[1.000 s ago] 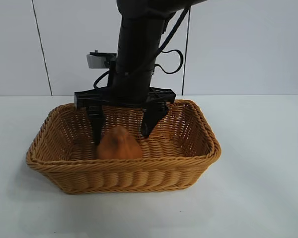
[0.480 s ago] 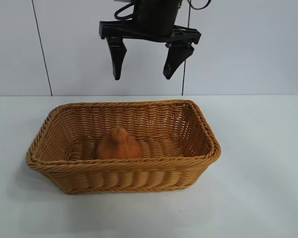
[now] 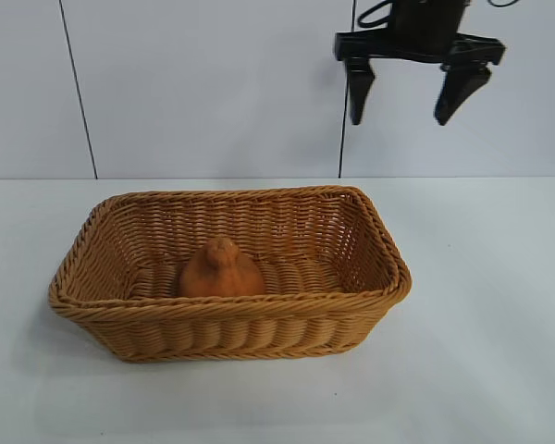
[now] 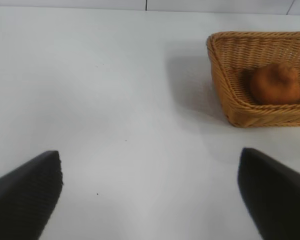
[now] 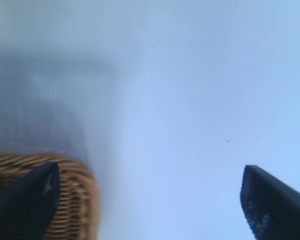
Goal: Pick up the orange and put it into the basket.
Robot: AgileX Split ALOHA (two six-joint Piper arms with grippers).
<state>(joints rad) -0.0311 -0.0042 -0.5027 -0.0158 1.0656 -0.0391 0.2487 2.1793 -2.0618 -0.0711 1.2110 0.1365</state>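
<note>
The orange (image 3: 220,270) lies inside the woven basket (image 3: 388,268), left of its middle, with its knob up. It also shows in the left wrist view (image 4: 276,84) inside the basket (image 4: 221,85). My right gripper (image 3: 399,120) is open and empty, high in the air above and beyond the basket's right end. Its wrist view shows a corner of the basket (image 5: 77,200) beside one finger and bare table between the jaws (image 5: 150,200). My left gripper (image 4: 150,200) is open and empty, away from the basket over bare table, outside the exterior view.
The white table (image 3: 481,351) runs all round the basket. A white panelled wall (image 3: 166,92) stands behind it.
My right gripper has let go of the orange in the basket, risen out of it, and moved up and to the right. The orange stays where it lay.
</note>
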